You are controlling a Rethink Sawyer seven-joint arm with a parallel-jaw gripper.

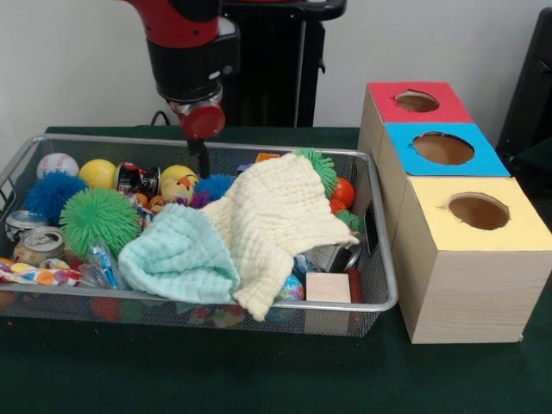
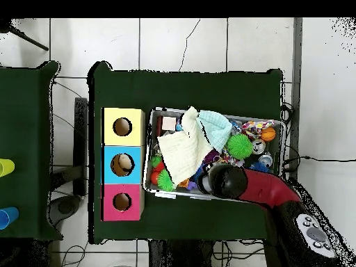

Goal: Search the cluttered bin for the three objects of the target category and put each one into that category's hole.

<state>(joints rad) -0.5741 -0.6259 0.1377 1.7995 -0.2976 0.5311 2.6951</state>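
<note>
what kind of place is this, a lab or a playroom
Most likely a robotics lab: a robot arm hangs over a wire bin of toys on a green-covered table, beside three colour-topped wooden boxes with holes.

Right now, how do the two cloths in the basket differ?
The cream cloth is larger and spreads across the basket's middle; the blue cloth is smaller and bunched at the front. The cream cloth's corner drapes toward the front rim; the blue cloth sits left of it. Both look soft and textured, covering toys.

Even indoor light, soft shadows, mild blur
</note>
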